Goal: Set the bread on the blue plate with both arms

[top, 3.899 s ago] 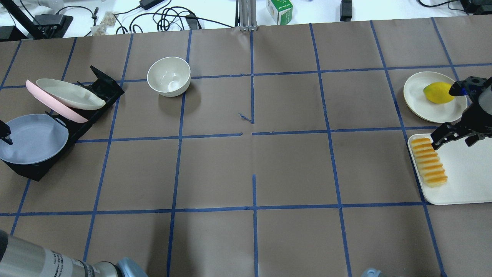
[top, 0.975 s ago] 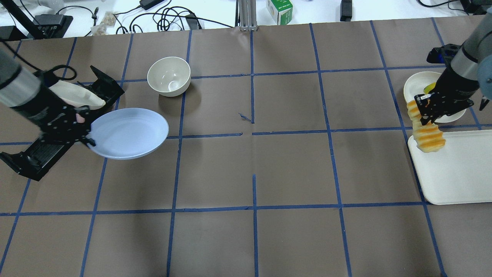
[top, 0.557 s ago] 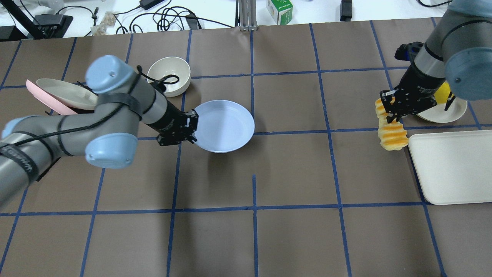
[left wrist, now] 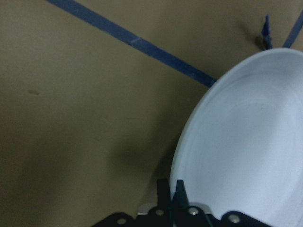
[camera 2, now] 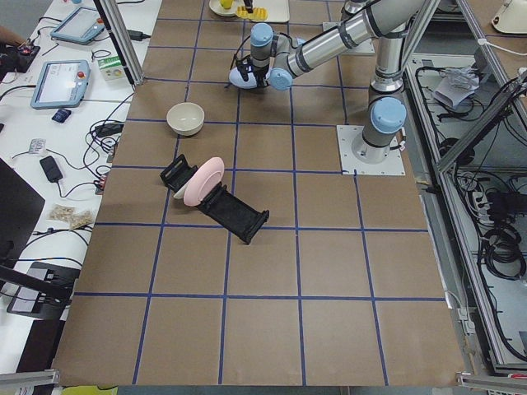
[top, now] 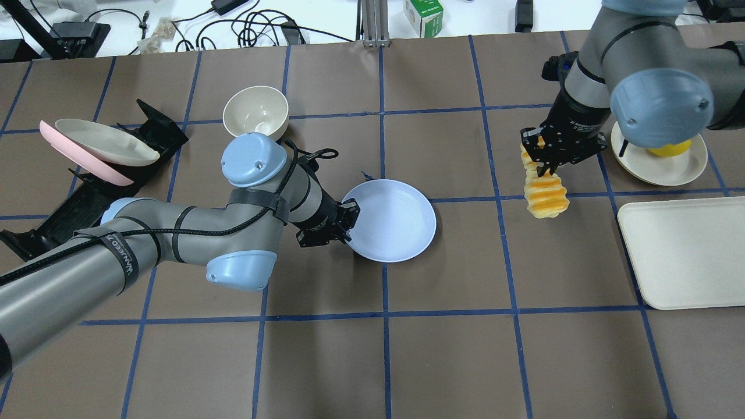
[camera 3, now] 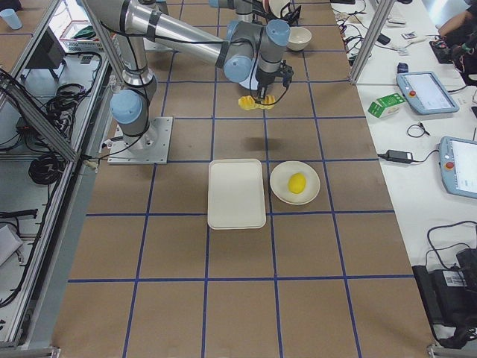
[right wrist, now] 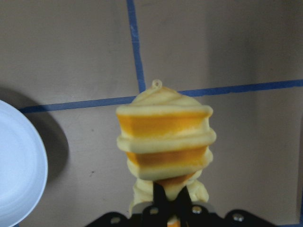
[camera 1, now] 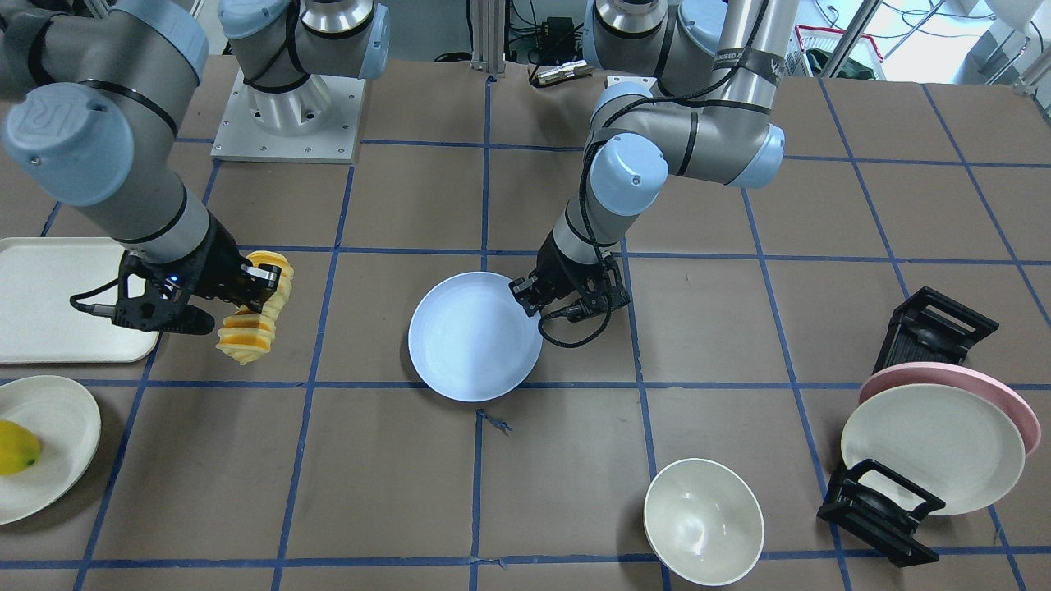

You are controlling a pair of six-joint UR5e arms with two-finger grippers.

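The blue plate (top: 390, 220) is near the table's middle, held at its rim by my left gripper (top: 348, 224), which is shut on it. It also shows in the front view (camera 1: 475, 335) with the left gripper (camera 1: 525, 297), and in the left wrist view (left wrist: 246, 151). My right gripper (top: 544, 163) is shut on the bread (top: 546, 195), a ridged orange and pale yellow loaf that hangs bent above the table, right of the plate. The bread shows in the front view (camera 1: 246, 332) and the right wrist view (right wrist: 163, 142).
A white tray (top: 681, 250) lies at the right edge. A cream plate (top: 657, 166) with a yellow fruit (top: 669, 150) sits behind it. A cream bowl (top: 255, 110) and a black rack (top: 75, 198) with pink and cream plates (top: 99, 145) are at the left.
My left arm has carried the blue plate from the rack to the table's middle. My right arm lifted the bread off the tray and moved it left toward the plate.
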